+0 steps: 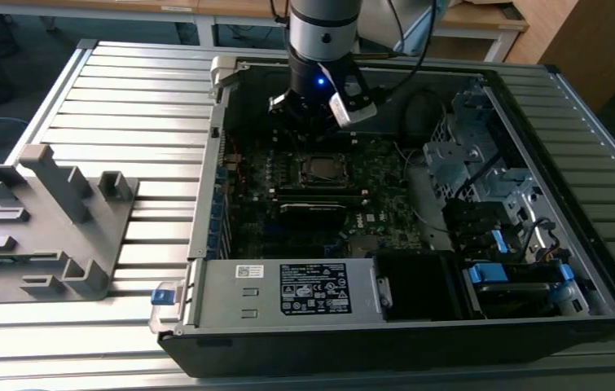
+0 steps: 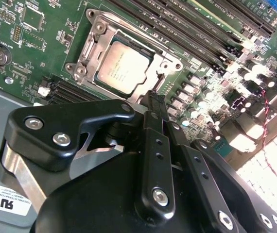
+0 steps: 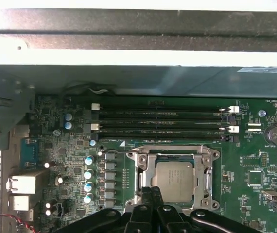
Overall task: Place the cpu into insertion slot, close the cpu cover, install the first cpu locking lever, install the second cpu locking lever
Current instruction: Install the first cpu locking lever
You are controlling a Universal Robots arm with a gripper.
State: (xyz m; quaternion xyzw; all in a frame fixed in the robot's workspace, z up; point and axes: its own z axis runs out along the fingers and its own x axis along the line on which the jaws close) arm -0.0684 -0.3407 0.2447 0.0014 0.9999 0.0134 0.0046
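Note:
The cpu point(image 2: 121, 68) point(image 3: 175, 180), a flat square chip with a grey metal top, lies in the insertion slot point(image 1: 323, 169) on the motherboard. The silver cpu cover point(image 3: 143, 170) point(image 2: 92, 46) lies flat around it, and the chip shows through its window. A thin wire lever point(image 3: 116, 152) runs along one side of the socket. My gripper point(image 2: 153, 99) point(image 3: 150, 191) point(image 1: 307, 130) hovers at the socket's edge, just beside the cover. Its black fingers are shut together with nothing between them.
The motherboard sits inside an open computer case point(image 1: 204, 204) on a slatted metal table. Long black memory slots point(image 3: 163, 124) run beside the socket. Drive bays and cables point(image 1: 481, 171) fill the exterior view's right. A grey fixture point(image 1: 41, 220) stands on the exterior view's left.

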